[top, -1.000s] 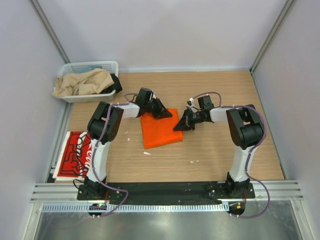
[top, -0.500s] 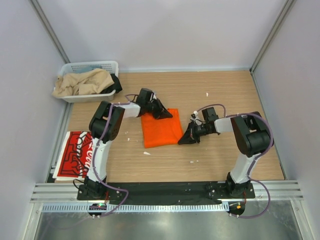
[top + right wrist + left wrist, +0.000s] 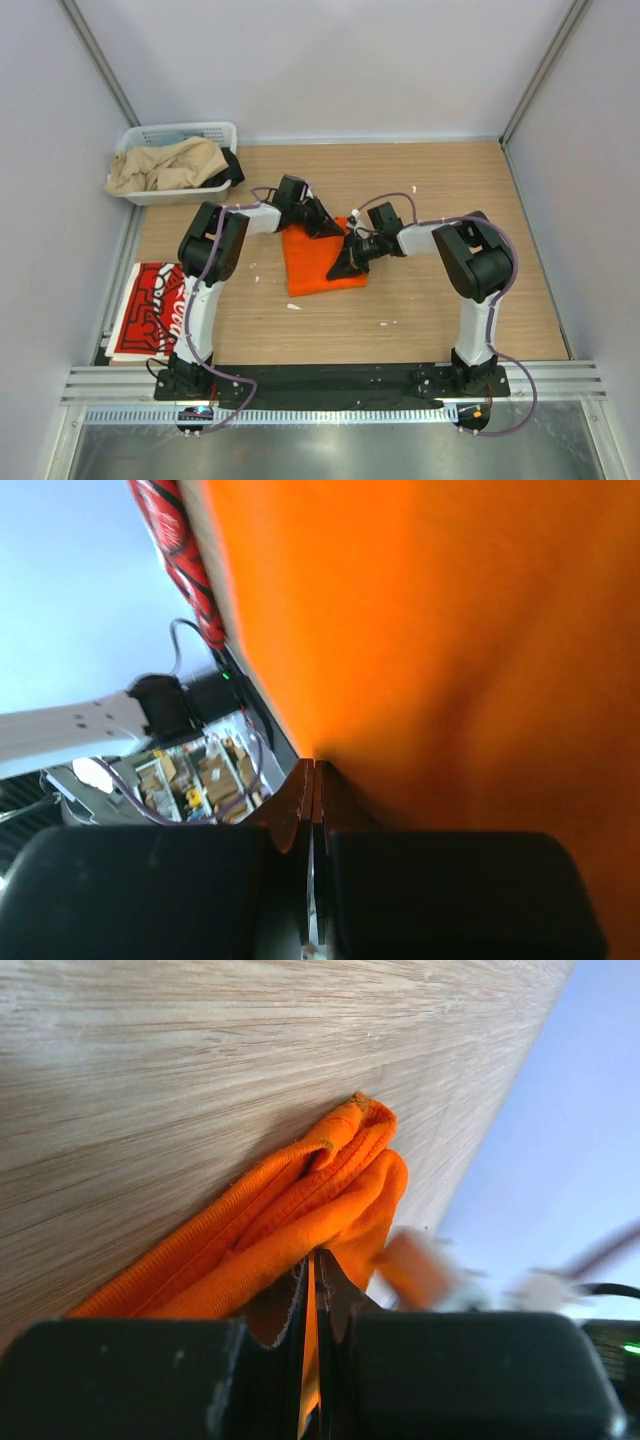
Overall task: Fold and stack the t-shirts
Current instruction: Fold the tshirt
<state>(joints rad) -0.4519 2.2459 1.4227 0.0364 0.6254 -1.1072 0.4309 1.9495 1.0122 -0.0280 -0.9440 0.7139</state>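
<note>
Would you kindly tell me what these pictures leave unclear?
Top view: the left arm covers part of the red t-shirt; beige cloth hides what lies lower in the basket.
Right wrist view: blur hides whether the right gripper pinches the orange t-shirt.

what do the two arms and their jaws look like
The left arm and right arm match: white links between bulky black joint housings, on black bases. A thin purple cable loops along each. The jaws are black, blocky at the back and tapering to slim tips.
</note>
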